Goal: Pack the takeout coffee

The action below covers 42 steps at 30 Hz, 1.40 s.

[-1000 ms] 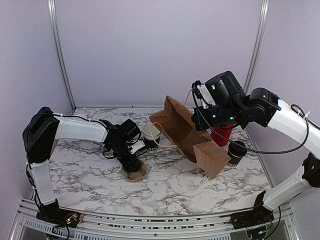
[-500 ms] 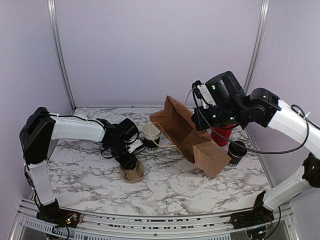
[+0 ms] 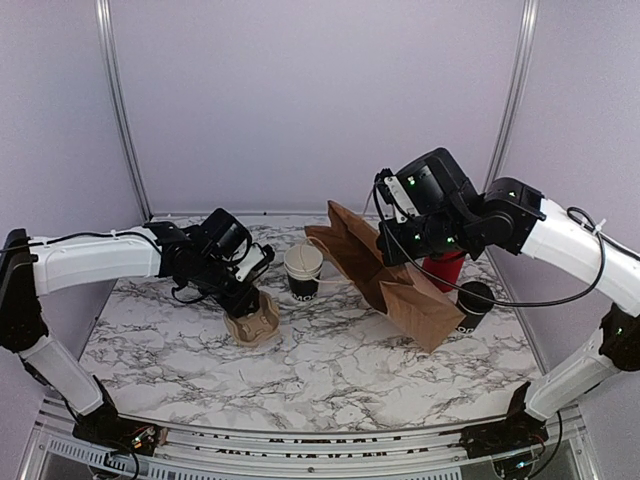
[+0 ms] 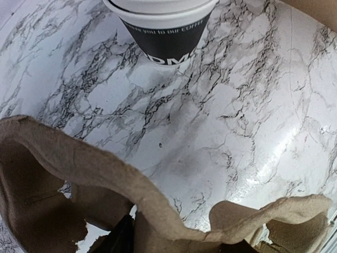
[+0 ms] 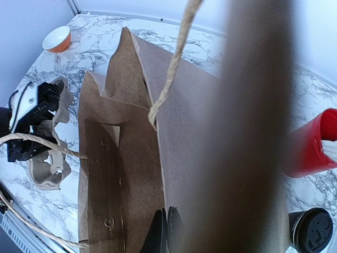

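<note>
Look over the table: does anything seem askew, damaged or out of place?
The paper bag lies tipped at a slant, not upright, its wall pinched by the right gripper. The cup carrier in the left gripper has ragged, torn-looking edges.

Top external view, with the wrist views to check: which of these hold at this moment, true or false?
1. The lidded coffee cup is inside the paper bag. False: it stands on the table just right of the bag, outside it.
2. The right fingers are closed on the paper bag. True.
3. The open cup between the two arms has a black lid on it. False: it has no lid and its white rim is open.
4. The left fingers grip the cup carrier. True.
</note>
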Each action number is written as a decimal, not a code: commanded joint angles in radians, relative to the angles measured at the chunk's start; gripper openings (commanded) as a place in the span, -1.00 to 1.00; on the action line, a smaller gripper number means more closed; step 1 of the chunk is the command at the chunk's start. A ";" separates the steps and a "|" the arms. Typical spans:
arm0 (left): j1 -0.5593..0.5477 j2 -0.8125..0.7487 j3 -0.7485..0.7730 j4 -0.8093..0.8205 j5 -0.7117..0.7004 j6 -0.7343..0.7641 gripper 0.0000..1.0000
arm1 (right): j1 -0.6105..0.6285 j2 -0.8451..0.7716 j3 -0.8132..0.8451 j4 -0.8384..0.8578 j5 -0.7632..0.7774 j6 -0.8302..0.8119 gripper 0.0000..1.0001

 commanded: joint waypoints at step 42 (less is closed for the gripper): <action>-0.283 -0.137 0.402 0.196 0.208 -0.292 -0.02 | 0.103 0.043 0.071 0.134 0.056 0.122 -1.00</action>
